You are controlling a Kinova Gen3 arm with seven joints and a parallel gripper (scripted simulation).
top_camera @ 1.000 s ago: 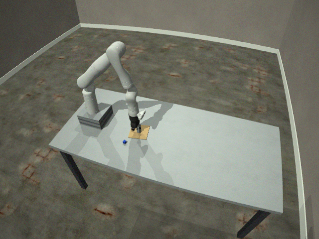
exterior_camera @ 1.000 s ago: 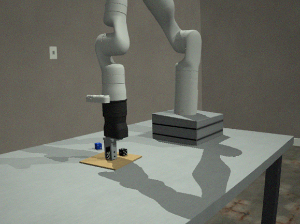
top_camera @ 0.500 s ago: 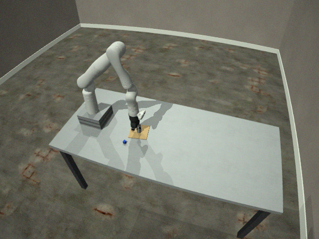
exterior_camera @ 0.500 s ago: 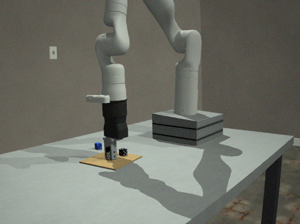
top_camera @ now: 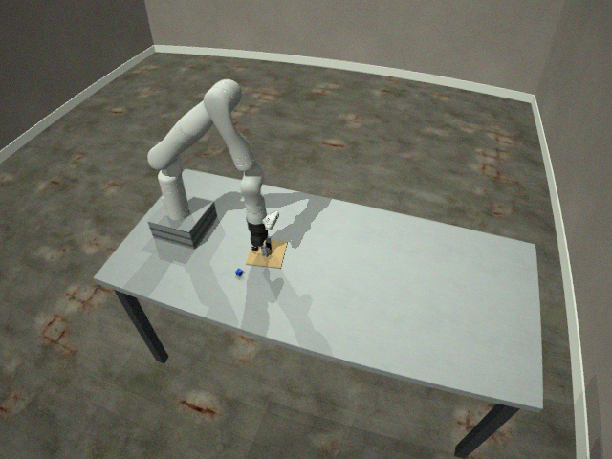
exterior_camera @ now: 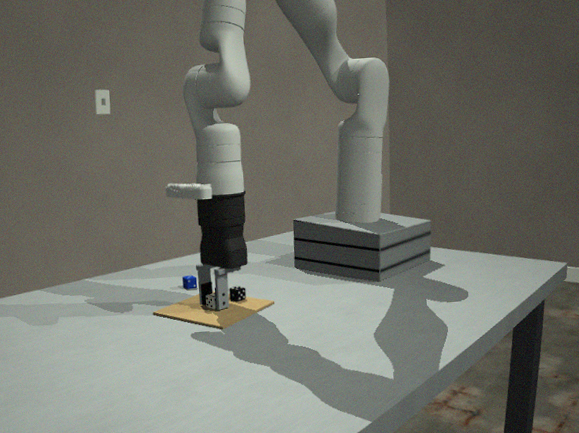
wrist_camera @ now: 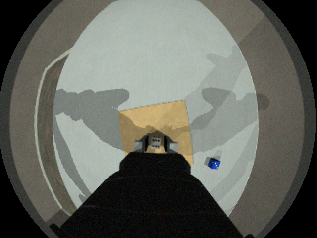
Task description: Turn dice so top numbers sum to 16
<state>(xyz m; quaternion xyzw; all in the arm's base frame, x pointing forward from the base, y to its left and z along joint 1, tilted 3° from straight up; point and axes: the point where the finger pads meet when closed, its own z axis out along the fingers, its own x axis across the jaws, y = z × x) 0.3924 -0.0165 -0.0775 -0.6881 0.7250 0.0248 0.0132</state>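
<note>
A tan mat (top_camera: 276, 258) (exterior_camera: 245, 308) (wrist_camera: 158, 119) lies flat on the grey table. My gripper (top_camera: 266, 250) (exterior_camera: 213, 300) (wrist_camera: 156, 141) stands upright over the mat, its fingers open and straddling a white die (exterior_camera: 211, 301) (wrist_camera: 157, 142) that rests on the mat. A black die (exterior_camera: 237, 293) sits on the mat just beside the fingers. A blue die (top_camera: 238, 272) (exterior_camera: 189, 282) (wrist_camera: 213, 163) lies on the bare table off the mat. Top faces are too small to read.
The arm's stepped grey base block (top_camera: 185, 225) (exterior_camera: 362, 244) stands near the table's corner, a short way from the mat. The table edge (exterior_camera: 447, 373) runs close on that side. A wall plate (exterior_camera: 102, 101) shows on the far wall.
</note>
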